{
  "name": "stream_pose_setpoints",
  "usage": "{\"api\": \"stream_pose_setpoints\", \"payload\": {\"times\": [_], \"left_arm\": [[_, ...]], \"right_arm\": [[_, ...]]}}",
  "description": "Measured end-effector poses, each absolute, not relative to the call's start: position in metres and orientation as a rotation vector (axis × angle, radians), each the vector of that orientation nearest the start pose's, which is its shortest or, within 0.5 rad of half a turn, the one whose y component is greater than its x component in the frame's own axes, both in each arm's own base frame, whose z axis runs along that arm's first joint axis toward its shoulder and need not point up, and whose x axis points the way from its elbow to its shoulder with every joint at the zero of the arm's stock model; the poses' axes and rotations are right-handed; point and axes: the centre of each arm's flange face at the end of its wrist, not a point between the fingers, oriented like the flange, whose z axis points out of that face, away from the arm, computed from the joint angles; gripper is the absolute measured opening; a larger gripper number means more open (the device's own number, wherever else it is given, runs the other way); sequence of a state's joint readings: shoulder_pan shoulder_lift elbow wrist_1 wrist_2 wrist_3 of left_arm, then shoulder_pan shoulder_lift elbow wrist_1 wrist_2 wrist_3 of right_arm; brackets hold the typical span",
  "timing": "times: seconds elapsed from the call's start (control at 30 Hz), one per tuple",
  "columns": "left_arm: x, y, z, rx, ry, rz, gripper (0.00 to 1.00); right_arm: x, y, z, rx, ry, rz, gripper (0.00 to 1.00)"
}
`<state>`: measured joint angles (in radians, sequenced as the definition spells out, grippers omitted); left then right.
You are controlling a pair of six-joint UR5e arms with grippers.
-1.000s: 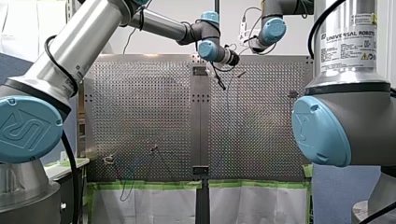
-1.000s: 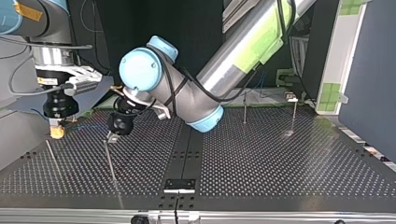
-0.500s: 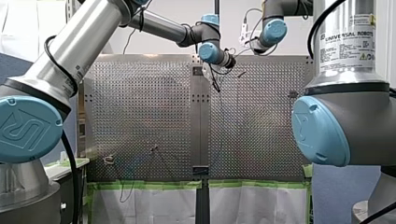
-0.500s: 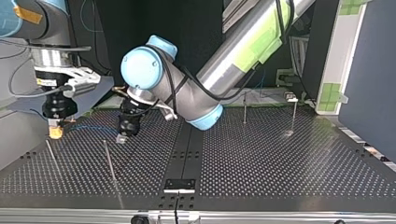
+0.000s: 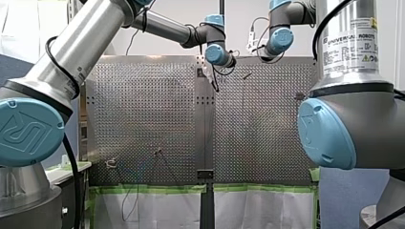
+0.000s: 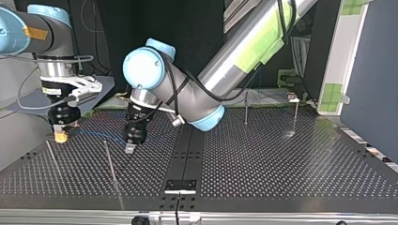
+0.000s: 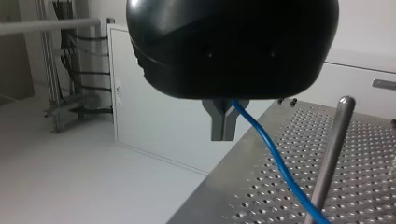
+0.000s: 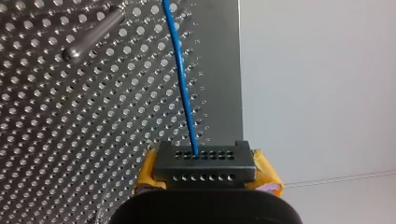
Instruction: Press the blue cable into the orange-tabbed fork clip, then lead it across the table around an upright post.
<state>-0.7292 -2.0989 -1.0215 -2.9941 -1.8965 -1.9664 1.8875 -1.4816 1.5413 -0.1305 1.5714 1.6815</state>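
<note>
Now your left gripper (image 6: 130, 148), clamped on the blue cable (image 7: 273, 156), has slid rightward past the left-centre upright post (image 6: 110, 164). The right gripper (image 6: 59, 136) pinches the cable too, so routing looks begun.

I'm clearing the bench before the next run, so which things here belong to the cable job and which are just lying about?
Job: blue cable; left gripper and right gripper, both shut on it; upright posts; perforated table.
Lying about: green tape along the table edge; white sheet below it.
</note>
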Motion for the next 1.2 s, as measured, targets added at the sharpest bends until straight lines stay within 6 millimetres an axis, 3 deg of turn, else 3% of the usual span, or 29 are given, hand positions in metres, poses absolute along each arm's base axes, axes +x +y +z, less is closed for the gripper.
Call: {"api": "stream_pose_setpoints", "payload": {"times": [0.47, 0.77, 1.03, 1.2], "left_arm": [[0.479, -0.560, 0.461, 0.005, 1.390, -0.775, 0.00], [0.494, -0.551, 0.464, -0.016, 1.384, -0.797, 0.00], [0.516, -0.553, 0.437, -0.014, 1.415, -0.809, 0.00], [0.524, -0.551, 0.432, -0.026, 1.409, -0.816, 0.00]], "right_arm": [[0.287, -0.516, 0.468, 1.327, -1.100, 1.571, 0.00], [0.281, -0.545, 0.468, 1.308, -1.110, 1.573, 0.00], [0.273, -0.565, 0.456, 1.312, -1.127, 1.561, 0.00], [0.266, -0.576, 0.453, 1.311, -1.131, 1.555, 0.00]]}}
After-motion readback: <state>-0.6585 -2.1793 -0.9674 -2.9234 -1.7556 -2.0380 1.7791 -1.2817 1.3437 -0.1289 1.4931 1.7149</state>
